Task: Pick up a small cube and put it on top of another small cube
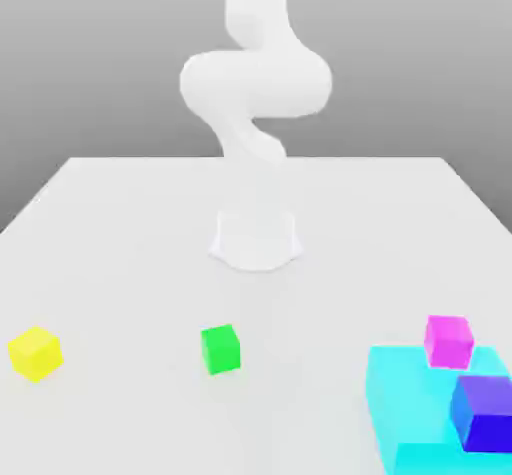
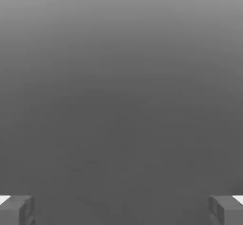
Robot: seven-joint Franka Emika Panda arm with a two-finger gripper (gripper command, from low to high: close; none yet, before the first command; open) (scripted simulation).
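Nearest, at the exterior view's right, a blue-violet cube and a magenta cube sit on a flat cyan block. The small bright green cube rests mid-tabletop, a yellow cube well left. Farther back stands the white arm. The pincer is released, grasping nothing.

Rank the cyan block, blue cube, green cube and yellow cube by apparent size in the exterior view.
1. cyan block, clearly largest
2. blue cube, though it sits nearer the camera
3. green cube and yellow cube: alike, not ranked
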